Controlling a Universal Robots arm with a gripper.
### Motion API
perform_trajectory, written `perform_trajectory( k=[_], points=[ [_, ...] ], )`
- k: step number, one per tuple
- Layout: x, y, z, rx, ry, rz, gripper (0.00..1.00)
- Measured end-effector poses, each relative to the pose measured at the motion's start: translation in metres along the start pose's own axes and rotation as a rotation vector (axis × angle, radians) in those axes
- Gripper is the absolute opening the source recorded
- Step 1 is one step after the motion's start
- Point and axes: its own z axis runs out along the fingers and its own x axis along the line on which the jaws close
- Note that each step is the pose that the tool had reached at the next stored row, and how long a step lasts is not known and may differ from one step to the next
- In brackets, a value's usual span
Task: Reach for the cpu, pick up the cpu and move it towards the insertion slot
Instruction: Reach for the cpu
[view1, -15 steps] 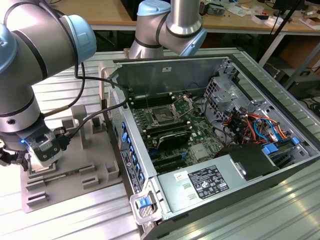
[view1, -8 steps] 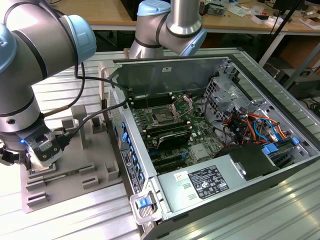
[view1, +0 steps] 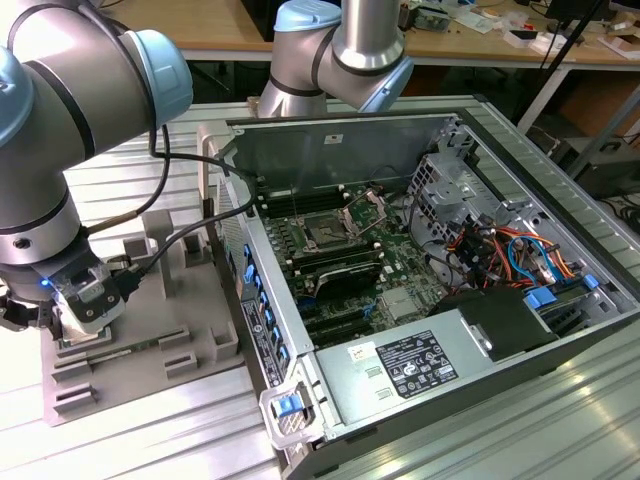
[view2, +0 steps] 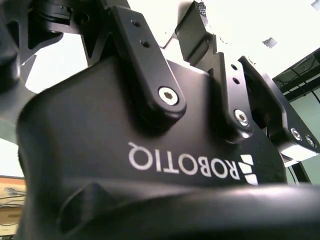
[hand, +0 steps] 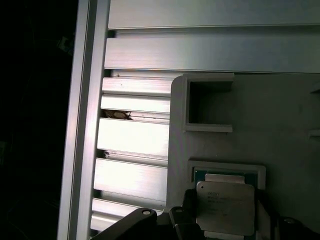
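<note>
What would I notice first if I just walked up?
A big open grey metal computer case lies at the exterior view's right. At that view's left, a grey-and-blue robot arm bends down over a grey plastic holder plate, where the first wrist view shows the small silvery square cpu.

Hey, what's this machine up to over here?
A robot arm's hand is down at a grey fixture plate beside an open computer case. In the first wrist view its fingers flank the cpu, seemingly gripping it. The insertion slot on the motherboard is some way off, its metal frame open.
</note>
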Motion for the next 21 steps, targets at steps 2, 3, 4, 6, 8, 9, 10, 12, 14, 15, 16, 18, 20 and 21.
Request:
perform_trajectory(
  k=[2,3,4,6,8,9,10,12,14,15,16,18,20,21],
  points=[
    [0.0,0.0,-0.0001,0.0,-0.0001,0.0,0.55],
    [-0.0001,0.0,-0.0004,-0.0002,-0.0003,0.0,0.55],
    [-0.0001,0.0,-0.0011,-0.0002,-0.0004,0.0,0.55],
    [-0.0001,0.0001,-0.0024,0.0,-0.0002,0.0,0.55],
    [0.0,0.0001,-0.0037,-0.0001,-0.0001,0.0,0.55],
    [0.0,0.0001,-0.0045,0.0,0.0,0.0,0.55],
    [-0.0001,0.0001,-0.0049,-0.0001,-0.0002,0.0,0.55],
    [-0.0001,0.0001,-0.0061,0.0001,-0.0002,0.0,0.55],
    [0.0,0.0001,-0.0073,0.0,0.0,0.0,0.55],
    [0.0,0.0002,-0.0086,-0.0001,-0.0001,0.0,0.55],
    [0.0,0.0002,-0.0094,0.0,0.0,0.0,0.55],
    [0.0,0.0003,-0.011,0.0,0.0,0.0,0.55],
    [0.0,0.0003,-0.0129,0.0,0.0,0.0,0.55],
    [0.0,0.0003,-0.014,0.0,0.0,0.0,0.55]
  ],
)
